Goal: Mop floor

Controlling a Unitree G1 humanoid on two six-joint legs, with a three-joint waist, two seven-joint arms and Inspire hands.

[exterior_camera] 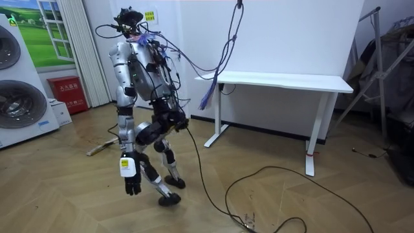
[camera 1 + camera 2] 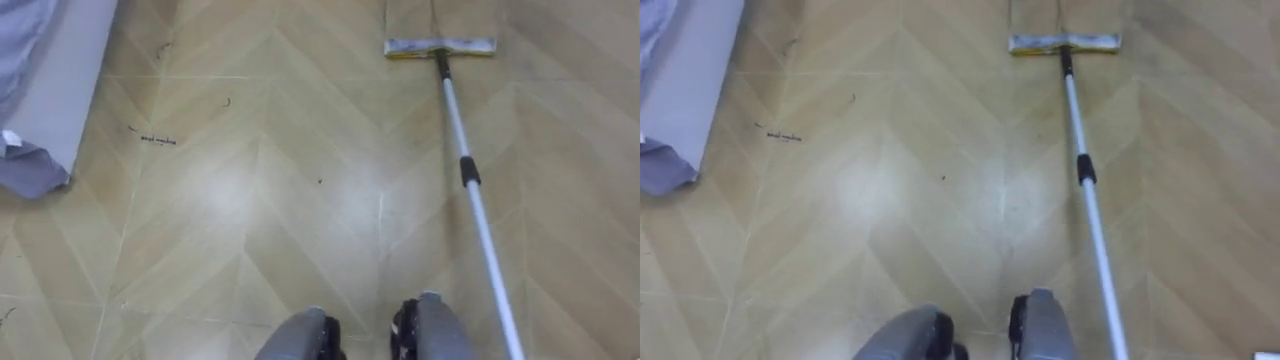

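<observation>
A flat mop lies on the wooden floor ahead of me, its white and yellow head [image 2: 440, 46] far from my feet. Its silver pole [image 2: 478, 210], with a black collar halfway along, runs back past my right foot and off the lower right edge. In the room view the mop head [image 1: 96, 150] rests on the floor at the room view's left of my legs. I stand bent at the knees, facing the washing machines. My left hand [image 1: 132, 186] hangs by my left leg, fingers relaxed and holding nothing. My right hand [image 1: 172, 119] sits low by my hip, against my body.
A pale panel [image 2: 62, 80] with grey cloth [image 2: 30, 170] at its foot stands at my left. Dark scuff marks [image 2: 158, 140] show on the floor. Behind me are a white table [image 1: 284, 81] and a cable; ahead of me are washing machines [image 1: 19, 84] and a red box [image 1: 68, 94].
</observation>
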